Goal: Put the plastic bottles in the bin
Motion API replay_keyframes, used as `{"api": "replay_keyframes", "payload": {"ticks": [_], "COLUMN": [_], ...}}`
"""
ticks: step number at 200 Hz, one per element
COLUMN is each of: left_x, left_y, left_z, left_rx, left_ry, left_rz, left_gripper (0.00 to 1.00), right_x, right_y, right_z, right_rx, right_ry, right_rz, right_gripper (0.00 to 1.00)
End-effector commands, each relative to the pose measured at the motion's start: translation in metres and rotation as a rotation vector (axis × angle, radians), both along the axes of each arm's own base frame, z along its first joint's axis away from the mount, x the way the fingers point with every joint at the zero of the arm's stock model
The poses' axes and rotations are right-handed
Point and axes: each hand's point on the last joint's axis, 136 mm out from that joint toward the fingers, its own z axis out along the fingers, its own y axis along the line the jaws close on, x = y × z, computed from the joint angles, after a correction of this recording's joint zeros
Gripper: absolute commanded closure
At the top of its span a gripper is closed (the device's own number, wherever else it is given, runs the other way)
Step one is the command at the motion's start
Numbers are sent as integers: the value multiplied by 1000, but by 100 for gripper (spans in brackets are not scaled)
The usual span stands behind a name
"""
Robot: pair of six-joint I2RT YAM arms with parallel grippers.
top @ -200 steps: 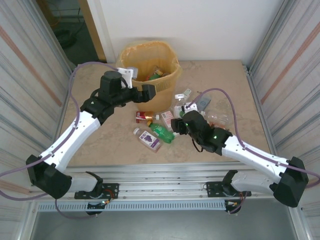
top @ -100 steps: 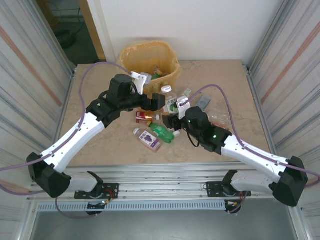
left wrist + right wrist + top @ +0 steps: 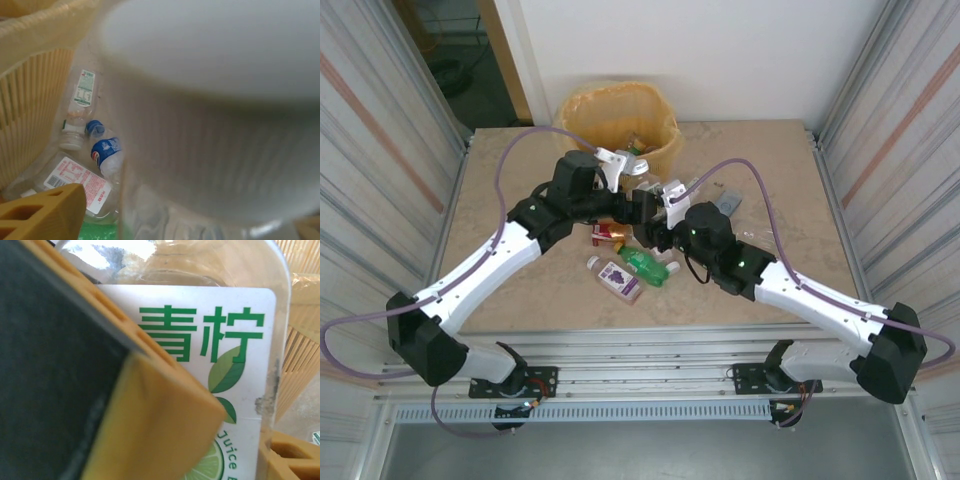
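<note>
So the right end effector (image 3: pixel 667 208) is clamped on a clear plastic bottle with a white label and green lime print (image 3: pixel 215 340). It's held up off the counter just in front of the tapered orange-yellow plastic bin with the yellow bag liner (image 3: pixel 578 108), a bit short of its near rim. Looks to me like the hand-over step from right to left, with the drop not yet done.

A few bottles (image 3: pixel 635 145) already sit inside the bin. The left end effector (image 3: pixel 642 205) is crammed right beside the right one, also in front of the bin. There's a big pale blur up against its camera, and I honestly can't tell if it's apart or clamped on anything.

Plenty left on the beige counter (image 3: pixel 770 160) in front of the bin: a red-labelled bottle (image 3: pixel 608 232), a green bottle (image 3: pixel 645 263), and a clear one with a purple label (image 3: pixel 617 278).

Next move, I reckon: get the left end effector clamped on the lime bottle and let go with the right only once it is. Mind the left arm too, they look nearly touching.
</note>
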Motion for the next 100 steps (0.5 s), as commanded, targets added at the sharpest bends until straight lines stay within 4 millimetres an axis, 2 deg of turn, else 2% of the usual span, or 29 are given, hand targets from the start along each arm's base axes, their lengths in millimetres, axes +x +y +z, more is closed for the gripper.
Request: {"api": "replay_keyframes", "payload": {"ticks": [1,26,54,68,83,84,100], "left_x": [-2,-3,-2,-3,-1,-1,1], "left_y": [-7,-8,-6,-4,0,0,5], "left_z": [6,8,10,12,13,13,19], "left_rx": [-35,-42,-36,-28,-14,-14,-4], "left_ry": [-15,-20,-30,-40,-56,-57,-86], "left_rz": [-28,-33,-23,-20,-4,-4,18], "left_gripper": [34,55,76,79,80,80,81], "right_x": [1,2,3,5,6,6,6], "right_y": [6,5,0,-3,-8,-8,-13], "right_z": [27,26,24,23,22,22,21], "right_rx": [37,33,23,17,7,7,-1], "right_ry": [-61,-59,-57,-52,-52,-52,-50], "right_rz": [27,20,0,-22,-45,-46,-63], "right_gripper": [51,44,23,10,3,0,2]}}
